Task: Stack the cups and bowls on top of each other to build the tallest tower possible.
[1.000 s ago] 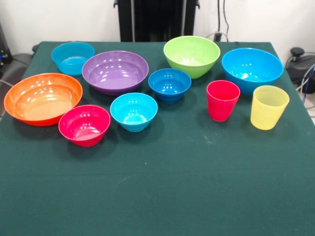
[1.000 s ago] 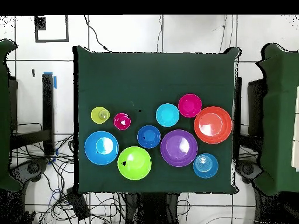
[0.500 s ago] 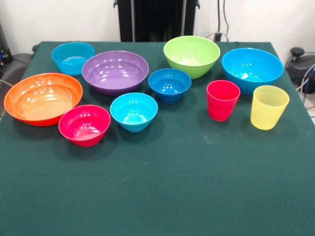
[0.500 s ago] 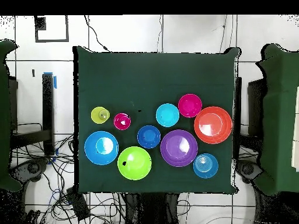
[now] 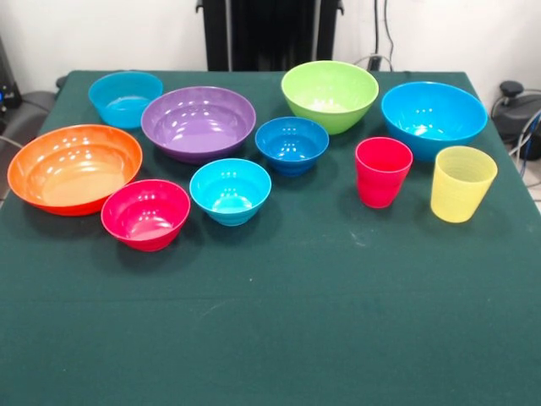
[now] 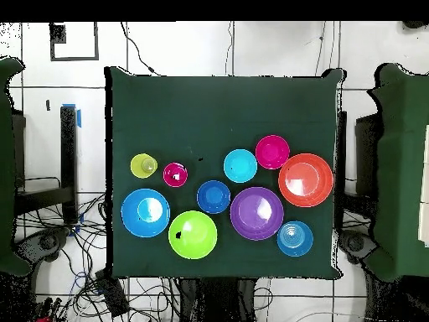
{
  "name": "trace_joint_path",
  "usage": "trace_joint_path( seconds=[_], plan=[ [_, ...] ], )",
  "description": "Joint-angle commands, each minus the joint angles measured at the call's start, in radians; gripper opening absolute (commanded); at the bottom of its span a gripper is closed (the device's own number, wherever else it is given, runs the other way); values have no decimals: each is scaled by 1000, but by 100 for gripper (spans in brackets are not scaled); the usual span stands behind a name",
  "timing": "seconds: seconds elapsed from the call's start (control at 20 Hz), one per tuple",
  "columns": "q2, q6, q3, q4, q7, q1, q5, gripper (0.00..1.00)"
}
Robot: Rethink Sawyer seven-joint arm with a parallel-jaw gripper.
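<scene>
All cups and bowls stand apart on the green table, none stacked. Front view: orange bowl (image 5: pixel 73 167), purple bowl (image 5: pixel 198 123), lime green bowl (image 5: pixel 330 96), bright blue bowl (image 5: pixel 433 117), small dark blue bowl (image 5: pixel 292 145), cyan bowl (image 5: pixel 230 191), pink-red bowl (image 5: pixel 145 214), cyan bowl at the back (image 5: pixel 125 98), red cup (image 5: pixel 382 172), yellow cup (image 5: pixel 461 183). Overhead view: yellow cup (image 6: pixel 143 165), red cup (image 6: pixel 175 174), lime green bowl (image 6: pixel 193 234), orange bowl (image 6: pixel 305 179). No tower stands. The gripper shows only at the bottom-left edge of the overhead view.
The robot's black pedestal (image 5: pixel 270 34) stands behind the table's far edge. The green table (image 5: pixel 279 313) carries nothing in its front half. Cables lie on the floor (image 6: pixel 126 293) near the robot's base.
</scene>
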Motion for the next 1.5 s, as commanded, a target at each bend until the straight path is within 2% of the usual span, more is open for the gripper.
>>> trace_joint_path(
  seconds=[0.05,0.85,1.5],
  plan=[
    [74,-52,99,67,178,-5,-18,100],
    [97,-63,64,62,183,35,-1,100],
    [160,-124,72,57,198,38,9,100]
  ],
)
